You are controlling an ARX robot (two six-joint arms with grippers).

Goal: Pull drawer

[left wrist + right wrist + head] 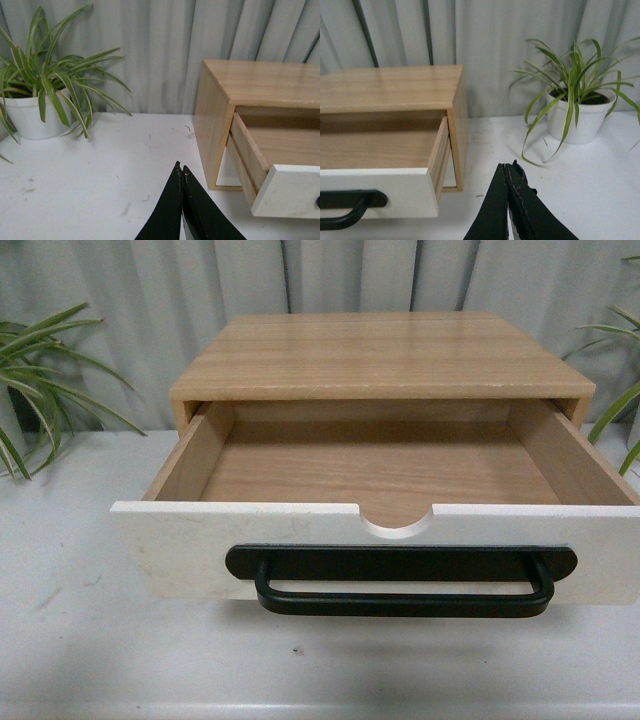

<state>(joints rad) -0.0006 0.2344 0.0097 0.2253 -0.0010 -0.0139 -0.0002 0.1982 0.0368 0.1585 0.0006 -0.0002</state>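
Observation:
The drawer (pixel 200 540) stands pulled well out of its light wood cabinet (pixel 380 355), showing its bare wood inside. Its white front carries a long black bar handle (pixel 400 580) and a half-round notch in the top edge. Neither arm shows in the front view. In the left wrist view my left gripper (pixel 181 169) is shut and empty over the white table, to the left of the drawer (pixel 287 192). In the right wrist view my right gripper (pixel 508 167) is shut and empty, to the right of the drawer (pixel 380 192).
A potted plant in a white pot (pixel 30 117) stands at the table's left back, another (pixel 577 117) at the right back. Their leaves (pixel 40 390) reach in at both sides. A grey curtain (pixel 320 275) hangs behind. The white table (pixel 300 670) runs under the drawer.

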